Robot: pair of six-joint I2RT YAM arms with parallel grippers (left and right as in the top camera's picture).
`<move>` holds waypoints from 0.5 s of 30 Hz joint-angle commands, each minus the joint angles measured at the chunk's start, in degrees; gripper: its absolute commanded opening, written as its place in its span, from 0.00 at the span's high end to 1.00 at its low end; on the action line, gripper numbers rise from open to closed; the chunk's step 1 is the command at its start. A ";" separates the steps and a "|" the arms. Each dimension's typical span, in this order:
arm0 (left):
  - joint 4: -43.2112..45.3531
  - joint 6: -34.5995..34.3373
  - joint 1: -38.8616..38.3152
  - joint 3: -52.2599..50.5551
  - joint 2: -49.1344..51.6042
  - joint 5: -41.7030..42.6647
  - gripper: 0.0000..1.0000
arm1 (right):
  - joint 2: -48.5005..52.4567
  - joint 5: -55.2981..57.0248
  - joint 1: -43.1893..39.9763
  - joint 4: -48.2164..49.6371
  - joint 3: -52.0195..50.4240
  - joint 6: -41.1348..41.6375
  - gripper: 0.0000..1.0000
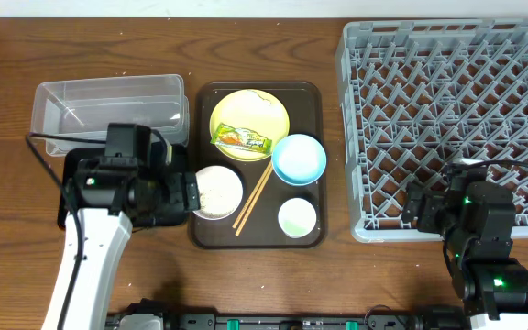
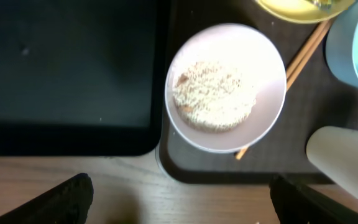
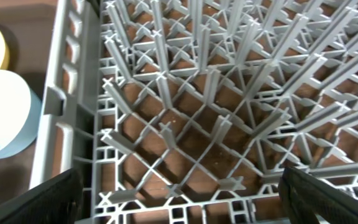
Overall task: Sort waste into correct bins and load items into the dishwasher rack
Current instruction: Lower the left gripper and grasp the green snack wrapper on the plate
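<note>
The white bowl [image 1: 218,191] holding rice [image 2: 213,94] sits on the brown serving tray [image 1: 257,240], beside the chopsticks [image 1: 255,199]. The yellow plate [image 1: 250,115] carries the green-and-orange wrapper [image 1: 242,139]. The light blue bowl [image 1: 299,158] and small white cup [image 1: 297,217] stand to the right. My left gripper [image 2: 182,205] is open and empty just left of the white bowl [image 2: 225,87], over the black tray [image 1: 76,183]. My right gripper [image 3: 179,199] is open and empty over the front-left corner of the grey rack [image 1: 456,119]. I cannot make out a white scrap.
The clear plastic box [image 1: 108,105] stands at the back left, touching the black tray [image 2: 67,74]. The rack [image 3: 197,112] holds no items in view. In the left wrist view the chopsticks [image 2: 306,53], blue bowl [image 2: 356,50] and cup [image 2: 347,162] lie right of the white bowl.
</note>
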 commanded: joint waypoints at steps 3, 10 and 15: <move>6.08 -0.55 0.26 1.05 1.25 2.75 0.07 | 0.02 -1.95 0.28 0.00 1.53 -0.48 0.01; 15.89 -1.07 -0.17 2.84 3.02 2.62 0.09 | 0.02 -1.95 0.28 0.20 1.53 -0.33 0.01; 20.85 -6.38 -2.38 6.12 7.89 2.64 0.09 | 0.02 -1.95 0.28 0.20 1.53 0.17 0.01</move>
